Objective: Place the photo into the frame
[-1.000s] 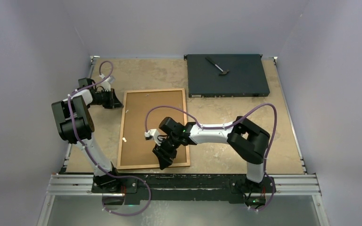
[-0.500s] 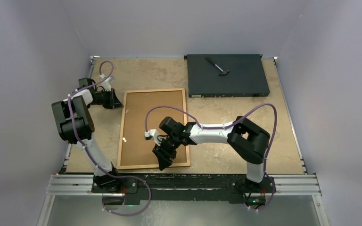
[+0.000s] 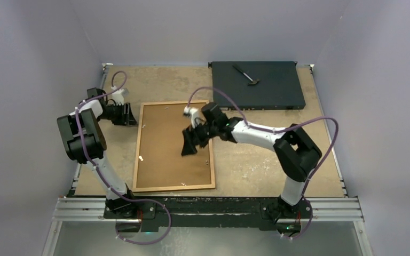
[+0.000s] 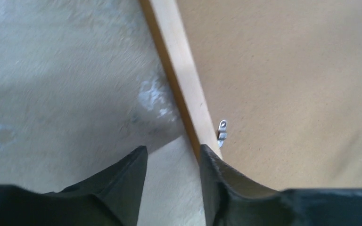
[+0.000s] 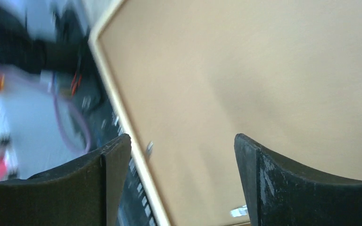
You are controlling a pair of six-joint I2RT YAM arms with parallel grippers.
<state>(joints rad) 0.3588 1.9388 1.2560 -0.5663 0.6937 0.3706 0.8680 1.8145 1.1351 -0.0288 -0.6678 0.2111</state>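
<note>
The frame [image 3: 173, 187] lies flat, long axis 12 to 6, backing board [image 3: 165, 160] up; the photo I can't see. My right gripper [image 3: 188, 145] hangs released over its middle; the left gripper [image 3: 131, 115], parted and empty, sits at its 11 o'clock corner.

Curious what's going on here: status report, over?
Left gripper open, at left rail of frame. Right gripper open, empty, above hardboard backing. Frame face down; photo not in sight. Black box sits apart, far right.
</note>
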